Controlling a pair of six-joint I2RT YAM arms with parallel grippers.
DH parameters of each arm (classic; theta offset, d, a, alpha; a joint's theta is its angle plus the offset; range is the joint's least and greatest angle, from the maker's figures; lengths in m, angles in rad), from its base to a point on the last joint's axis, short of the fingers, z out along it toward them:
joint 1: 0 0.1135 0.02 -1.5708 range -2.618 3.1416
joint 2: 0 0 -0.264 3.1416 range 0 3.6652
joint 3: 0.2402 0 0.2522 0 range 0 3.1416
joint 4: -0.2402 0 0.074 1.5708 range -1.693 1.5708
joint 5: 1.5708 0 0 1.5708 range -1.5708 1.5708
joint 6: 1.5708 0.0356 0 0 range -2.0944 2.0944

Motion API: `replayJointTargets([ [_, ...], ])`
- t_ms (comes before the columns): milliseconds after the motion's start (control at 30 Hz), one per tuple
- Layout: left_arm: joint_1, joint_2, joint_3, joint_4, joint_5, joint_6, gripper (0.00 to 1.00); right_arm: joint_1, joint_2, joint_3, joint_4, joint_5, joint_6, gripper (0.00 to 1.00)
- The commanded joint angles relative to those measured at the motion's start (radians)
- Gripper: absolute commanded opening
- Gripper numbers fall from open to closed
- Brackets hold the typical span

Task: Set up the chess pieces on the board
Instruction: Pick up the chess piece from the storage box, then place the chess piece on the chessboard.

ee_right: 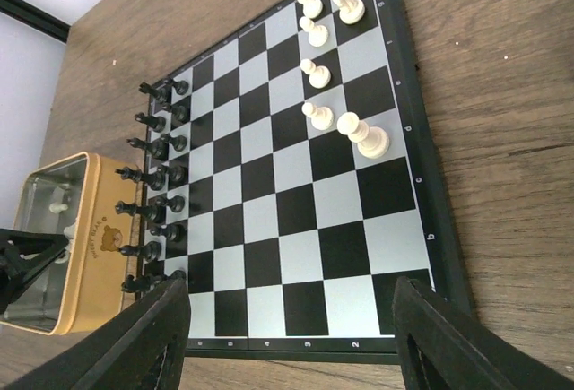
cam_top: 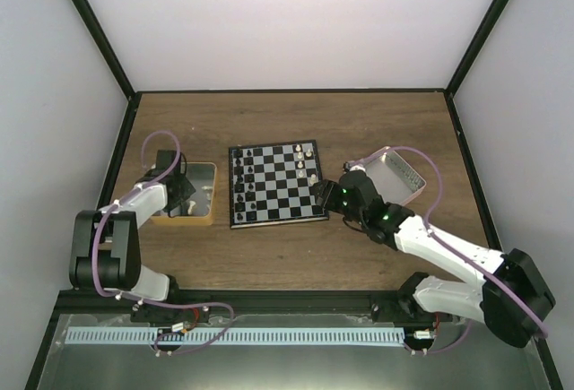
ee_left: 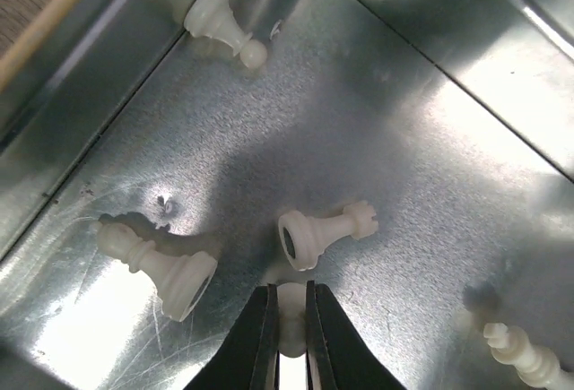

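Left gripper (ee_left: 290,296) pinches a white chess piece (ee_left: 291,327), mostly hidden between its jaws; right gripper (ee_right: 291,287) gapes wide.

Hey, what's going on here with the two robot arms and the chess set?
The arms are setting up a chessboard. The left gripper is down in the tan tin, shut on a white piece, with other white pieces lying loose around it. The right gripper hangs open at the board's edge, holding nothing. Black pieces line one side; only a handful of white ones stand opposite.
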Motion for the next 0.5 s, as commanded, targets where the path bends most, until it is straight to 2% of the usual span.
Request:
replayJointTargets([
  [0,0.002,-0.064,0.025,-0.012,0.005,0.04,0.04,-0.005,-0.05,0.028,-0.004,0.019,-0.013,0.63],
  [133,-0.035,-0.163,0.034,-0.066,0.053,0.052,0.04,-0.005,-0.11,0.009,-0.013,0.017,-0.01,0.64],
  [233,-0.102,-0.245,0.047,-0.117,0.072,0.047,0.04,-0.005,-0.182,-0.016,-0.028,0.019,-0.016,0.64],
  [367,-0.256,-0.296,0.099,-0.15,0.103,0.036,0.04,-0.005,-0.281,-0.05,-0.074,0.022,-0.021,0.64],
  [467,-0.421,-0.277,0.159,-0.169,0.106,0.009,0.04,-0.005,-0.363,-0.077,-0.126,0.044,-0.013,0.64],
])
